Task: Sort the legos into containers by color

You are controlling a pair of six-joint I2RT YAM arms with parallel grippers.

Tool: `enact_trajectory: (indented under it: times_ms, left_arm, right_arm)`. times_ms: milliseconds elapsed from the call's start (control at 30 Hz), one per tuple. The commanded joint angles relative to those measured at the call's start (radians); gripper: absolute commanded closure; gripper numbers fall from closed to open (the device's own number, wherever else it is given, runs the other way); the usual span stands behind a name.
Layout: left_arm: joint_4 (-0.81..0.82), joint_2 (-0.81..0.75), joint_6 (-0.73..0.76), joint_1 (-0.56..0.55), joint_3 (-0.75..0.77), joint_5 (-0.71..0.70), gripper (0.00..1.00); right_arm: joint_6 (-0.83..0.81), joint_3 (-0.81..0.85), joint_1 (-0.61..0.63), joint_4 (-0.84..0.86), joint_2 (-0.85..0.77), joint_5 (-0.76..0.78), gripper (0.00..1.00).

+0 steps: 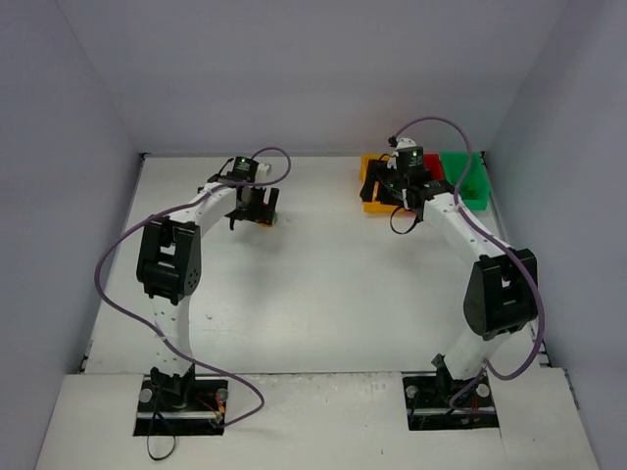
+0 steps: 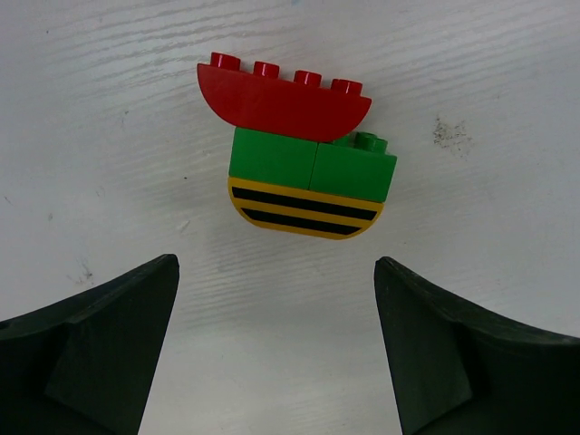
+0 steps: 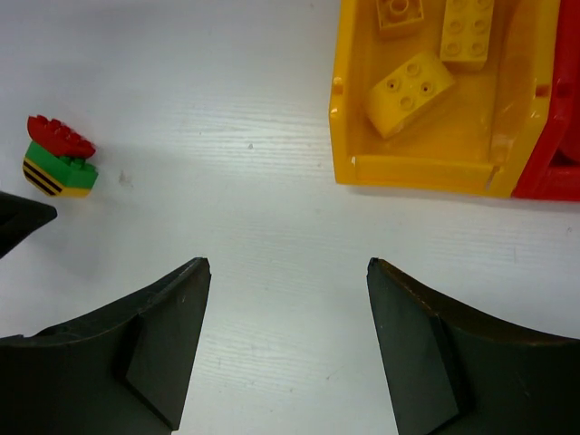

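Left claw is wide open and empty so I can fit it around the lego stack at 12 o'clock. Right claw, open too, has the yellow bin at 1 o'clock.

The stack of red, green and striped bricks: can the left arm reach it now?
Probably yes: the open left hand faces the stack, with only bare table between them.

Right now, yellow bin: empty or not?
Not empty. The right wrist view shows three yellow bricks lying inside the yellow bin. Its far end is cut off by the frame, so there may be more.
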Motion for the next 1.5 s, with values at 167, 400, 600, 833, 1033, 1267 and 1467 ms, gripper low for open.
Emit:
enact_trajectory:
  times_ms: [167,400,600,833,1033,1267,1467]
  left_arm:
    - [0.092,0.009,0.079,-0.007,0.077,0.049,0.18]
    - [0.159,0.074,0.040,-0.011,0.093,0.048,0.18]
    - [0.162,0.106,0.042,-0.013,0.102,0.037,0.19]
    - [0.199,0.027,0.093,-0.020,0.010,0.057,0.81]
    - [0.331,-0.196,0.246,-0.034,-0.206,0.126,1.00]
    - [0.462,-0.538,0.413,-0.056,-0.413,0.328,1.00]
    - [0.489,-0.740,0.468,-0.102,-0.521,0.419,1.00]
  right_arm:
    - [0.035,-0.089,0.002,0.055,-0.100,-0.062,0.33]
    - [0.037,-0.112,0.009,0.056,-0.096,-0.093,0.33]
    - [0.040,-0.115,0.023,0.056,-0.091,-0.111,0.33]
    - [0.020,-0.115,0.037,0.055,-0.103,-0.136,0.34]
    - [0.038,-0.071,0.048,0.055,-0.106,-0.246,0.36]
    - [0.103,0.035,0.121,0.053,-0.074,-0.471,0.37]
    - [0.175,0.133,0.224,0.065,-0.053,-0.541,0.37]
